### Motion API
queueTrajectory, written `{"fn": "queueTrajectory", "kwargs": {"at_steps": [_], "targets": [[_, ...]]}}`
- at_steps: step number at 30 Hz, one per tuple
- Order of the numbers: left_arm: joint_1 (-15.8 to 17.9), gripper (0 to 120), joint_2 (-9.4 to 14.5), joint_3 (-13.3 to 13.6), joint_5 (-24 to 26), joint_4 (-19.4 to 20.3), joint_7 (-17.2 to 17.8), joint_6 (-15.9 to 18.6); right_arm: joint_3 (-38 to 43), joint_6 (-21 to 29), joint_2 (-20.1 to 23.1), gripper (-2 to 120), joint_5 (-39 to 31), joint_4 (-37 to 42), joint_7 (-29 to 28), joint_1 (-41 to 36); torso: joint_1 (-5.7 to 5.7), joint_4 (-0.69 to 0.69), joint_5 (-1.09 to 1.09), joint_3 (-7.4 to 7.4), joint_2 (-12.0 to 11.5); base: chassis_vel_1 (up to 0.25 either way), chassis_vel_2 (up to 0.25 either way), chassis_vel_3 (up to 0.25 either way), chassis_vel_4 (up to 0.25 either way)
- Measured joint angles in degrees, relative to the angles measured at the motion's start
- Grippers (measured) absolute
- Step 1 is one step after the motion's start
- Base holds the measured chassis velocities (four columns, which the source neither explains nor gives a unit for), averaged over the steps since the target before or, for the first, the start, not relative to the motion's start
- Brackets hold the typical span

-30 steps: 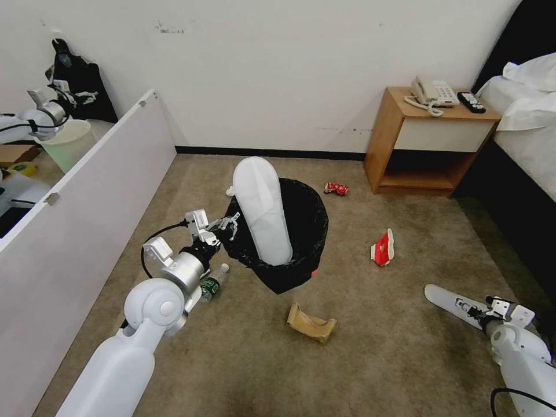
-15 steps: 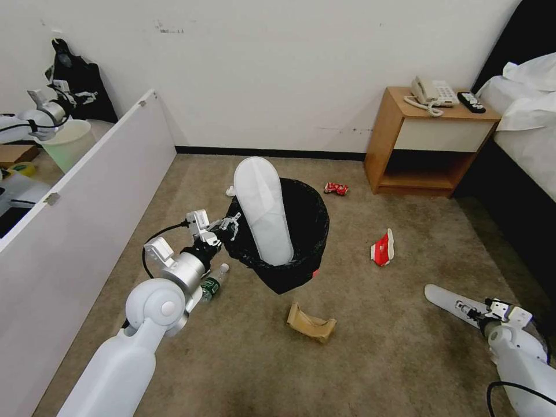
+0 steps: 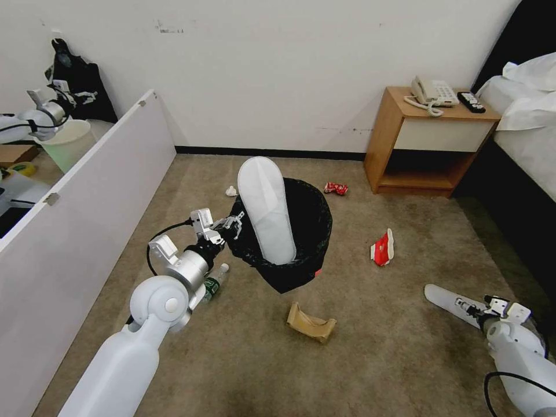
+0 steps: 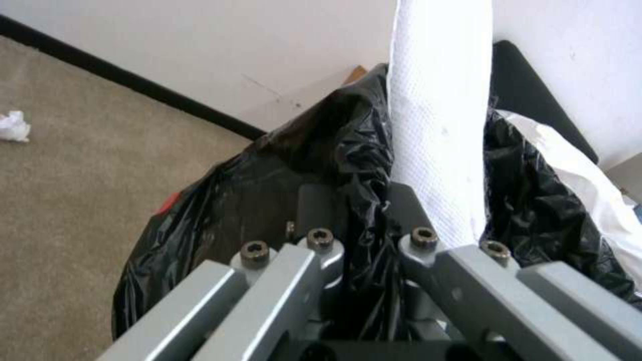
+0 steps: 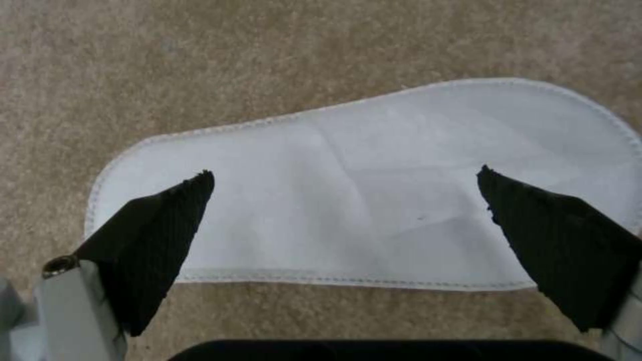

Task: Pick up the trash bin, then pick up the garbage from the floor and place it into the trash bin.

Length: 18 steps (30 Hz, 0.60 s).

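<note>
My left gripper [image 3: 233,222] is shut on the left rim of the trash bin [image 3: 307,231] and holds it off the carpet. Its jaws pinch the black bag [image 4: 334,150]. One white slipper [image 3: 266,208] stands on end inside the bin. A second slipper [image 3: 443,299] lies flat on the floor at the right, and my right gripper [image 5: 343,171] hangs open just above it. Around the bin lie other garbage: a bottle [image 3: 213,284], a brown paper bag [image 3: 311,324], a red-white carton [image 3: 383,248], a red can [image 3: 336,188] and a paper wad [image 3: 231,190].
A wooden nightstand [image 3: 428,139] with a phone stands against the far wall, with a bed [image 3: 521,133] to its right. A long white panel [image 3: 75,214] runs along the left, with a pale bucket [image 3: 68,142] behind it.
The left gripper has carried the bin slightly to the right, uncovering more of the paper wad behind it. The right arm has sunk a little over the slipper.
</note>
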<state>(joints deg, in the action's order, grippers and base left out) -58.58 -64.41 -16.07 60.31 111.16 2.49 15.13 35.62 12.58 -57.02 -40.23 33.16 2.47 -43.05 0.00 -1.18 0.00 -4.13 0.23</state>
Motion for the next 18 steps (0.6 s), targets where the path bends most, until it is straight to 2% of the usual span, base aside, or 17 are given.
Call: {"fn": "queueTrajectory", "kwargs": {"at_steps": [18], "targets": [[0.1, 4, 0.0, 0.5, 0.0, 0.0, 0.0, 0.0, 0.0, -0.7, -0.7, 100, 1.9, -4.9, 1.0, 2.6, 0.00, -0.01, 0.00, 0.00, 0.0, 0.000, 0.000, 0.000, 0.000]]}}
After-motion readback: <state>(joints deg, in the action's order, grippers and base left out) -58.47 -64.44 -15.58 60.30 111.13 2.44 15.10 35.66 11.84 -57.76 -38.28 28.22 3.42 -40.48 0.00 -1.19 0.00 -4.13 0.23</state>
